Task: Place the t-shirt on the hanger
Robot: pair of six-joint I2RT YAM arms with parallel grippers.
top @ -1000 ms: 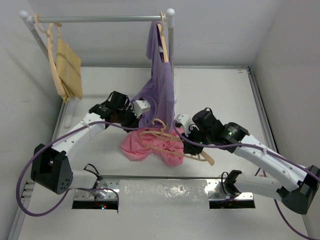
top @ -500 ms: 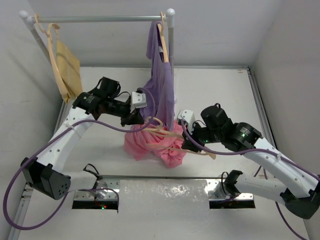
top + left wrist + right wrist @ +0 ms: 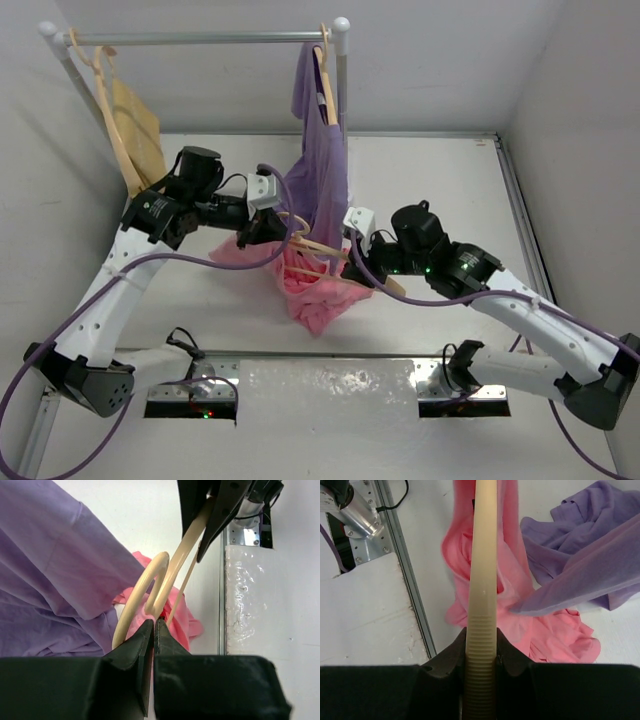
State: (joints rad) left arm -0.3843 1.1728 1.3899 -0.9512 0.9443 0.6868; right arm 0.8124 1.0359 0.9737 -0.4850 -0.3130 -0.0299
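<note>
The pale wood hanger point(image 3: 318, 246) is held above the table, in front of the purple shirt. The pink t-shirt point(image 3: 312, 292) is bunched below it, partly on the table, with a fold stretched left toward my left gripper. My left gripper point(image 3: 258, 228) is shut, pinching pink t-shirt fabric point(image 3: 186, 621) right at the base of the hanger's hook point(image 3: 141, 588). My right gripper point(image 3: 362, 268) is shut on the ribbed end of one hanger arm point(image 3: 484, 560), with the t-shirt point(image 3: 559, 641) below it. The hanger's other arm is hidden in the fabric.
A clothes rail point(image 3: 200, 38) stands at the back. A purple shirt point(image 3: 322, 170) hangs from it on a like hanger, its hem close to both grippers point(image 3: 590, 575). A mustard-yellow cloth point(image 3: 138, 130) hangs at the left. A metal rail and a clear plastic sheet point(image 3: 325, 385) lie at the near edge.
Both arms have raised the hanger and part of the t-shirt toward the purple shirt. The t-shirt went from a heap on the table to partly pulled up, still resting on it.
</note>
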